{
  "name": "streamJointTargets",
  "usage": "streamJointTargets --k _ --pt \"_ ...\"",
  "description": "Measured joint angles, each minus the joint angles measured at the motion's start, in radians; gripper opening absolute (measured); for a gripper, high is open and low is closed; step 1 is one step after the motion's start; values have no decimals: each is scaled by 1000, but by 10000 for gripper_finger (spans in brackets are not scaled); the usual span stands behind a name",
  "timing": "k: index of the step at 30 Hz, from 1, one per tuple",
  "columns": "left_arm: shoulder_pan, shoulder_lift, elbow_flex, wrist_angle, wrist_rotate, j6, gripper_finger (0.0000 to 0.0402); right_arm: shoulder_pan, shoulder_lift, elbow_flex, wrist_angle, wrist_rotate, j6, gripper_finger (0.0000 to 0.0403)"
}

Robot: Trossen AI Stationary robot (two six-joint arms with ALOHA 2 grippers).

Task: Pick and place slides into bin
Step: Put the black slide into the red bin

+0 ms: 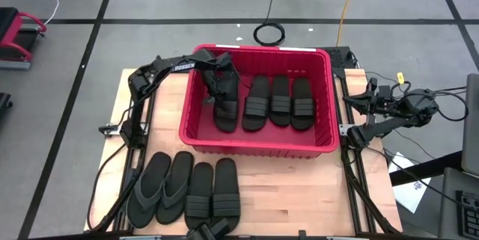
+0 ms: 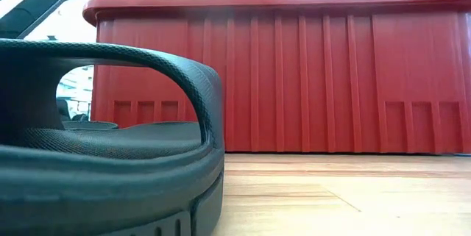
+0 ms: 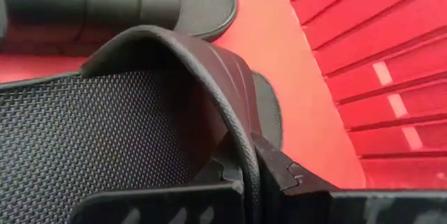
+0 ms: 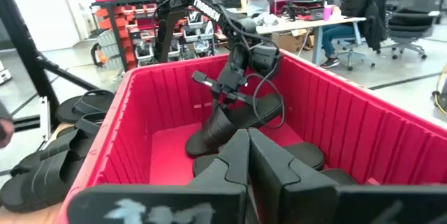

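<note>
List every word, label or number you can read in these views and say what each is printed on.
"TROSSEN": white lettering on the left arm's dark upper link, partly legible in the right wrist view.
White lettering on the same arm in the high view: too small to read.
Large red ribbed plastic bin, flat black rubber slides: no text visible.

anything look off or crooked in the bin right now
One slide in the bin is tilted, its toe end on the floor and its strap pinched by the left gripper. The three beside it lie flat in a row. The right gripper waits shut by the bin's right side.
</note>
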Motion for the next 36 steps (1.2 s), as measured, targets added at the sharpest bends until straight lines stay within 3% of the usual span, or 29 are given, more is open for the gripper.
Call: streamJointTargets --k 6,13,19,36 --pt "-24 35 2 24 2 -41 0 0 0 0 -2 43 21 0" --pt "-70 36 30 76 -105 -65 0 0 0 0 -2 43 21 0" --pt "-80 40 60 114 -121 -62 0 0 0 0 -1 43 21 0" --pt "-31 108 63 117 56 -201 0 0 0 0 0 43 73 0"
